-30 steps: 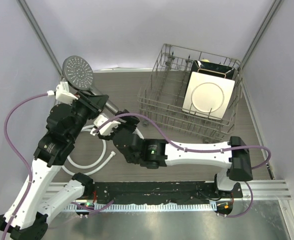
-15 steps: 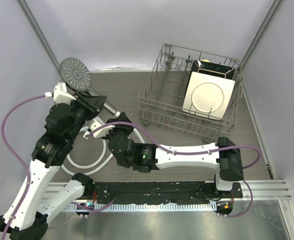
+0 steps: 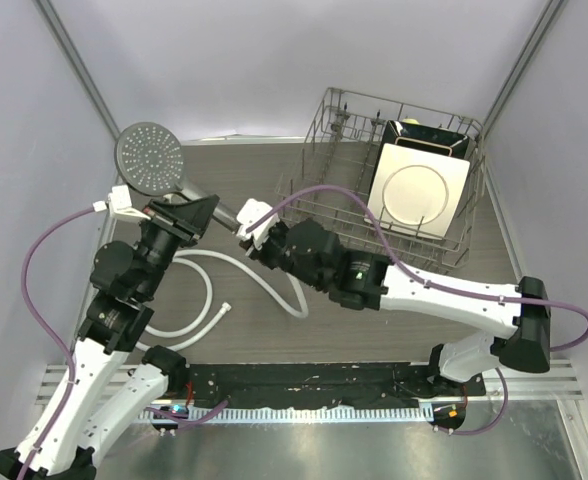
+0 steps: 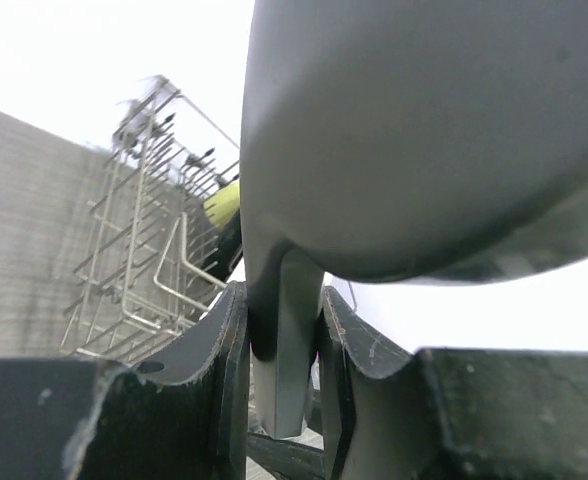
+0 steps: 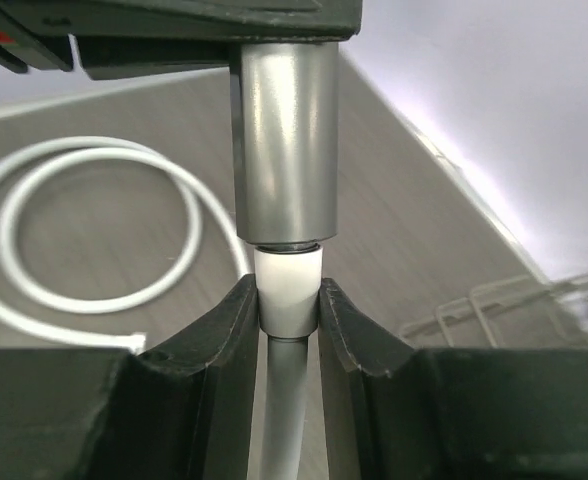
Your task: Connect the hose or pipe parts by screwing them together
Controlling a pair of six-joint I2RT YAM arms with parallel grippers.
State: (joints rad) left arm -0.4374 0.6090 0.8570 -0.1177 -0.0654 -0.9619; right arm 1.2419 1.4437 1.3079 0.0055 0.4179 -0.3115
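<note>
Jaws, left: left gripper (image 3: 187,212) is clamped tight on the grey shower head (image 3: 150,158), both fingers pressed against the sides of its handle (image 3: 224,211) just below the round face.
Jaws, right: right gripper (image 5: 289,300) is closed on the white end nut (image 5: 287,285) of the hose (image 5: 284,410), one finger on either side.
Shower head: held up off the table at the far left, its perforated face turned up towards the overhead camera and its handle slanting towards the middle of the table.
Joint: the nut sits in line with the open end of the handle and touches it; a thin dark ring shows between the two.
Hose: runs back from the nut and lies in loose white loops on the table between the two arms, its free end resting on the surface.
Surface: a grey-brown, wood-grained table (image 3: 264,165); a metal rail (image 3: 534,375) runs along its near edge by the arm bases.
Rack: a wire dish rack (image 3: 324,215) stands at the far right, holding a white plate (image 3: 417,195) with a dark square dish (image 3: 444,142) behind it.
Room: plain pale walls (image 3: 274,60) close the table in on three sides.
Cables: purple cables (image 3: 34,250) loop out from both arms.
</note>
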